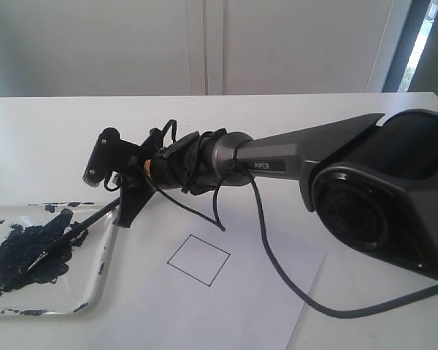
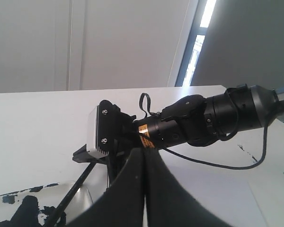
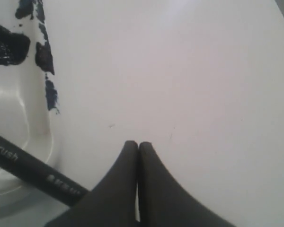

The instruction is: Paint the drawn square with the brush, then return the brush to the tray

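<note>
The drawn square (image 1: 198, 259) is a thin black outline with no fill, on its white paper sheet (image 1: 277, 292). The brush (image 1: 58, 244) lies slanted in the tray (image 1: 102, 277), its tip in a dark navy blotch and its handle resting over the tray's right rim. My right gripper (image 1: 124, 219) reaches across to that handle end. In the right wrist view its fingers (image 3: 137, 143) are shut tip to tip, and the brush (image 3: 33, 172) runs in behind one finger, not between them. My left gripper (image 2: 143, 151) is shut on nothing and is out of the exterior view.
The right arm (image 1: 292, 157) stretches over the table's middle, with a black cable (image 1: 277, 270) hanging down across the paper. Navy smears mark the tray's rim (image 3: 46, 90). A white wall stands behind the table.
</note>
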You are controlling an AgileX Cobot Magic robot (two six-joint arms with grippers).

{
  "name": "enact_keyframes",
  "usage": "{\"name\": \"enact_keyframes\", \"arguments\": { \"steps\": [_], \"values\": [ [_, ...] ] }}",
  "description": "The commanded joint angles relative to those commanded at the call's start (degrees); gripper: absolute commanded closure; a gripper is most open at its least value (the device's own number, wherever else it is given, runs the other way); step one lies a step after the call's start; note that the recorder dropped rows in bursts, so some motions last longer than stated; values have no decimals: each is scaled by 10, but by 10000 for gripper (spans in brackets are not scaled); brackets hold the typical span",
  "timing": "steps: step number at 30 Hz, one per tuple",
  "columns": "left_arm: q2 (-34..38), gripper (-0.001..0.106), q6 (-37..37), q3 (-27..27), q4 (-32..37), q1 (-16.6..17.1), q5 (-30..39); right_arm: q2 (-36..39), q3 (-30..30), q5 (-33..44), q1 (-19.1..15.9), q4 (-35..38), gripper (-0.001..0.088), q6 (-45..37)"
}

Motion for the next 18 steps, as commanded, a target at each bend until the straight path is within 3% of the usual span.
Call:
{"name": "enact_keyframes", "arguments": {
  "steps": [7,18],
  "values": [
    [0,1053,0,0,0,0,0,-33,60,-3,0,0,868,-1],
    [0,1053,2,0,13,0,-17,-64,57,5,0,0,868,6]
  ]
}}
